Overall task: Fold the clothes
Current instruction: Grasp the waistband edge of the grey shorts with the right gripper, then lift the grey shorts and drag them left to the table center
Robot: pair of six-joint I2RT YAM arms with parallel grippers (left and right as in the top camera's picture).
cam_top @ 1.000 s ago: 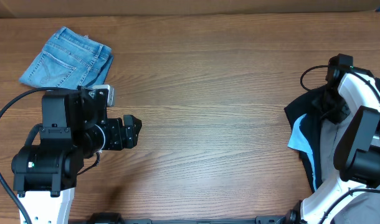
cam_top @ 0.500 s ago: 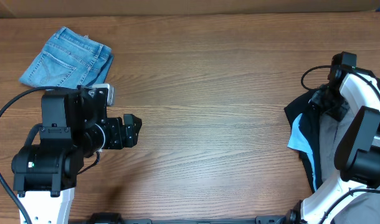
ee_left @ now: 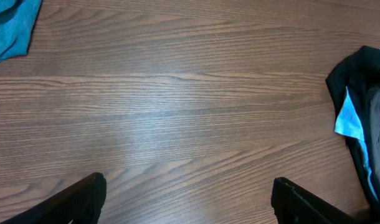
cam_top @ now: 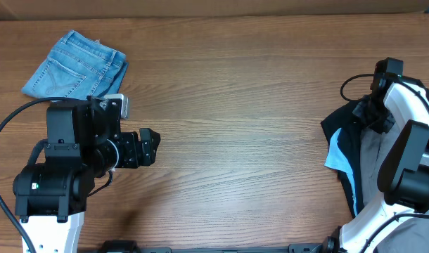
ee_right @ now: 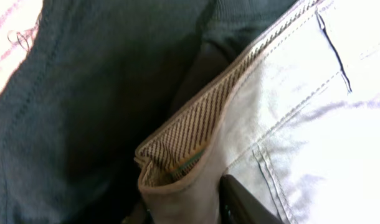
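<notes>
Far left, rear: folded blue denim shorts (cam_top: 75, 67), behind your left arm. Your left gripper (cam_top: 147, 147) hangs over the bare brown wooden table (cam_top: 235, 105), fingers wide apart and empty. Right edge: the grey-khaki woven shorts (cam_top: 368, 156) lie heaped with a black garment (cam_top: 337, 123) and a light blue cloth (cam_top: 337, 154). Your right gripper (cam_top: 369, 114) sits in that heap. Black fabric crowds the khaki seam, so you cannot tell whether it grips.

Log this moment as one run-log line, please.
left tool: open over wooden table | right tool: at grey-khaki woven shorts, grip unclear | fold: not started
</notes>
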